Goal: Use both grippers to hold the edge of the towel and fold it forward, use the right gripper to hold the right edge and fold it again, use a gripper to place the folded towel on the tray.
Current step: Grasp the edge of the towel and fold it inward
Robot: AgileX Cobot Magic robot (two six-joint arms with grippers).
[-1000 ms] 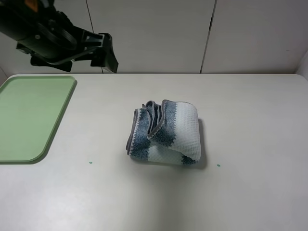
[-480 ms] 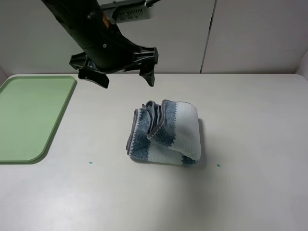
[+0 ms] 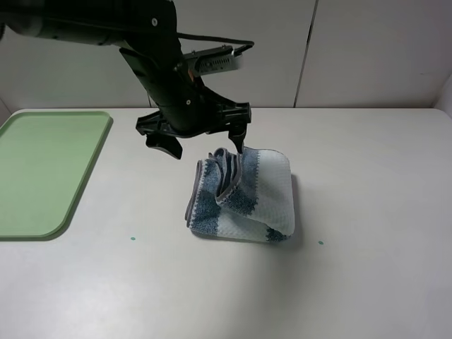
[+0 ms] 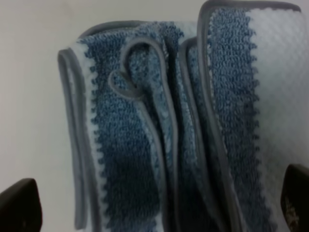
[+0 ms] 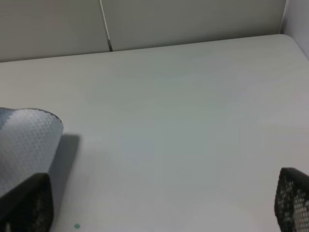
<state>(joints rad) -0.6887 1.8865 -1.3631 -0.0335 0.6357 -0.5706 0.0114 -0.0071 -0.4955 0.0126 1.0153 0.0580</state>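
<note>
1. the folded blue-and-white striped terry towel (image 3: 242,193) lies at frame centre on the white table (image 3: 367,282), not yet on the pale green plastic tray (image 3: 42,169) at left.
2. our black left gripper (image 3: 201,141) hangs above the towel's upper left, jaws spread wide and empty; the right gripper (image 5: 159,208), low in its wrist view, is likewise apart.
3. we should straddle every grey-hemmed layer before closing.

High camera looks down and across the table (image 3: 367,282) toward the back wall, taking in everything, tray (image 3: 42,169) at left included. Left wrist camera sits right over the towel (image 4: 159,121), very close, cloth filling its frame. Right wrist camera looks low along the bare table (wall behind), catching a towel corner (image 5: 26,140). All three share that towel (image 3: 244,194).
</note>
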